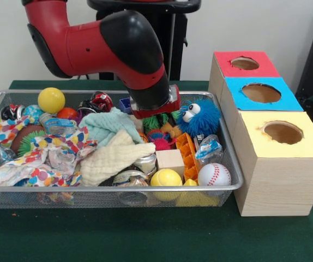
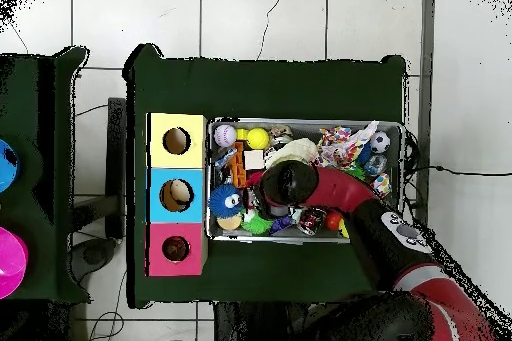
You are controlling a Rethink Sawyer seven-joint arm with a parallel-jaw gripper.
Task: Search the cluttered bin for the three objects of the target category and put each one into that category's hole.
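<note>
From my remote station I see the arm (image 1: 107,46) reaching down into the cluttered bin (image 1: 230,158), and its red wrist end hides the claw (image 1: 155,115) among the toys, so I cannot tell if the claw is spread or pressed together, or what it touches. It hangs over the back middle of the bin, just beside the blue spiky puffball (image 1: 199,117) with googly eyes, which lies near the bin's side closest to the boxes. Under the wrist I see green spikes of the green puffball (image 1: 157,121), partly hidden. Some orange plush shows there too, but I cannot tell if it is the tiger. The bin also holds a mint cloth (image 1: 104,126), a cream cloth (image 1: 112,158), a dotted cloth (image 1: 47,158), a yellow ball (image 1: 51,100) at the back, another yellow ball (image 1: 166,178) at the front rim, a white baseball (image 1: 214,174), a wooden block (image 1: 170,160) and an orange plastic piece (image 1: 187,155). Beside the bin stand three boxes in a row: the red-topped box (image 1: 242,71) with its hole (image 1: 245,63) is farthest back, then the blue-topped box (image 1: 260,98), then the yellow-topped box (image 1: 279,164). In the overhead view something pale sits in the blue box's hole (image 2: 176,195). The green surface (image 1: 118,234) is open in front of the bin.
</note>
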